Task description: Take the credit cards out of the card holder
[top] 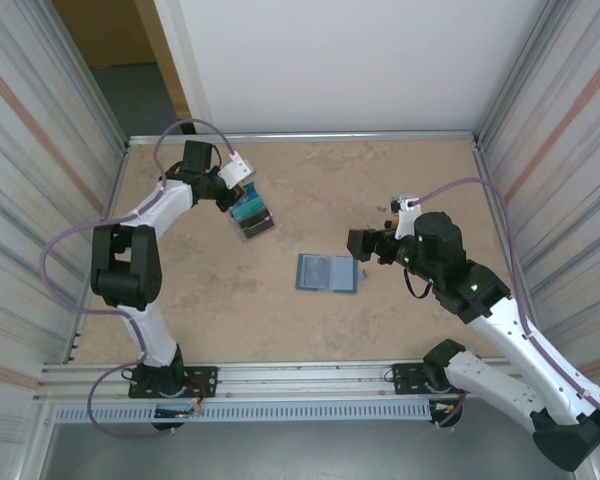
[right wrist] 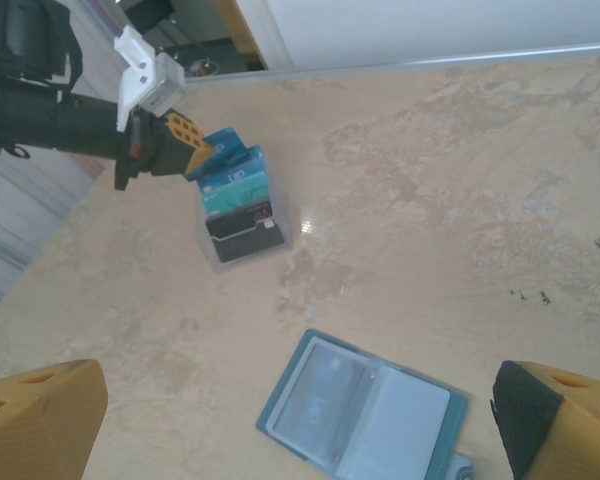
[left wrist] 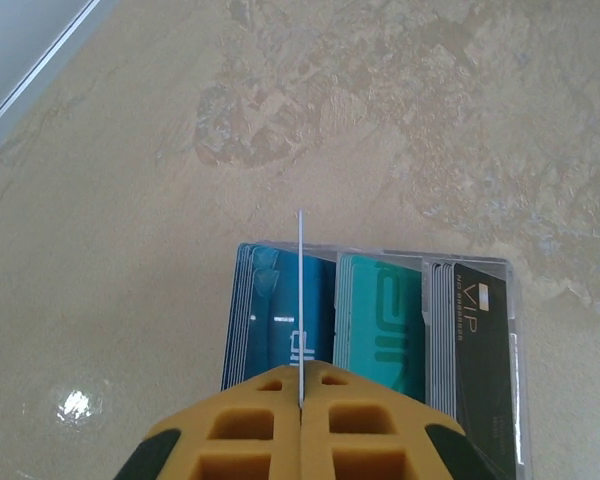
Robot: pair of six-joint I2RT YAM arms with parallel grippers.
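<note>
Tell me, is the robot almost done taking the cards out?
Partway. Some cards already sit in the clear tray. The left pincer is shut on one card, edge-on above that tray. The card holder lies open; one pocket seems to hold another card, and the right pincer hangs open over it.

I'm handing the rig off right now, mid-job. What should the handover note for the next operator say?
Left gripper: shut on one thin card, held edge-on over the clear tray.
Right gripper: open, holding nothing, poised by the card holder.
The card holder lies open and flat mid-table; neither gripper touches it.
The clear tray holds a blue stack, a teal stack and a black stack.
Done: one card is out, in the left gripper.
Left: set it in the tray. A pocket card seems to sit in the holder, so probably pull that next.
</note>
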